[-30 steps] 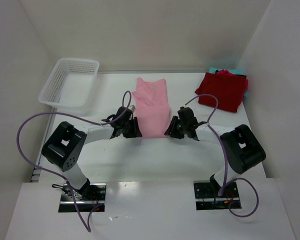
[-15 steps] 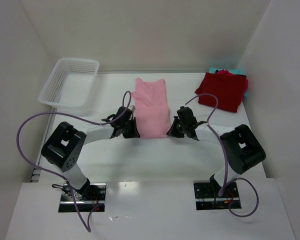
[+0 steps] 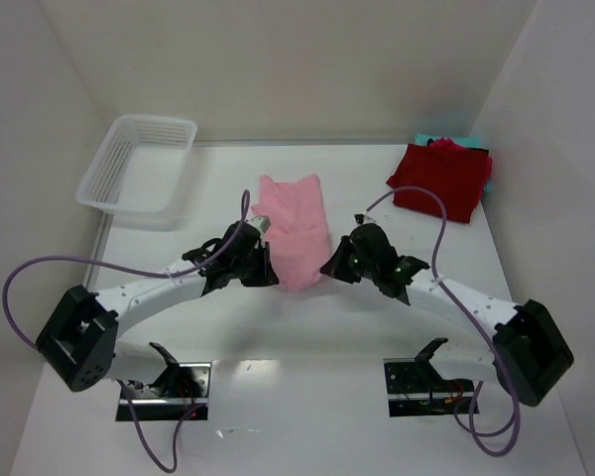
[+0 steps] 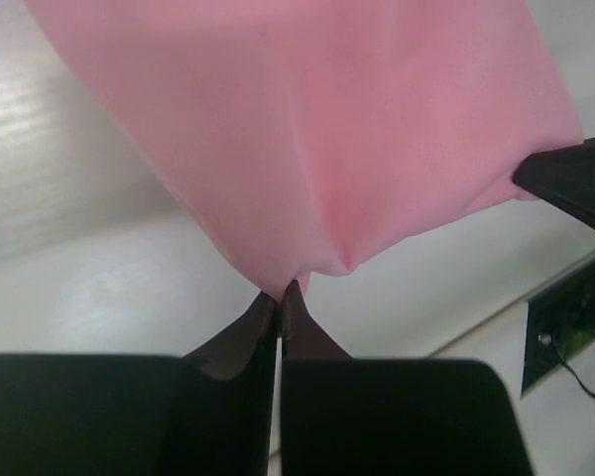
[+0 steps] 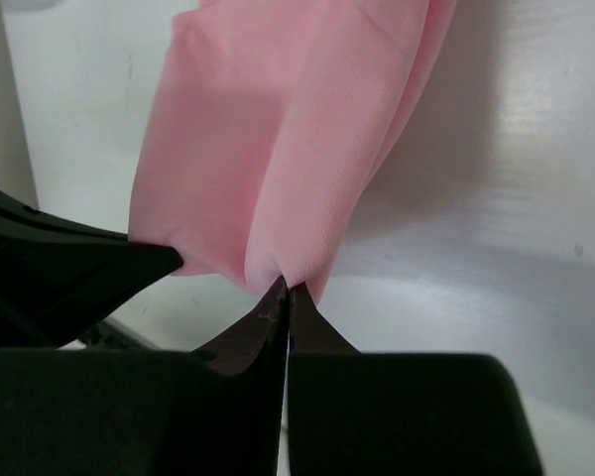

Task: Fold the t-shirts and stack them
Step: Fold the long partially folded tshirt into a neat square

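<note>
The light pink t-shirt (image 3: 293, 223) lies lengthwise at the middle of the table, its near end lifted. My left gripper (image 3: 269, 275) is shut on the near left corner of the pink cloth (image 4: 317, 149). My right gripper (image 3: 326, 269) is shut on the near right corner of that cloth (image 5: 278, 129). In each wrist view the jaws (image 4: 280, 291) (image 5: 284, 288) pinch a fold of pink fabric at their tips. A dark red folded t-shirt (image 3: 442, 179) rests at the far right, with a teal t-shirt (image 3: 488, 184) showing under its edge.
A white mesh basket (image 3: 139, 164) stands at the far left of the table. White walls close in the back and both sides. Purple cables loop from both arms over the near half of the table (image 3: 377, 327).
Both grippers closed on the near corners of the pink t-shirt and raised them. Both arms rose and spread wider, and the shirt's near end drew together.
</note>
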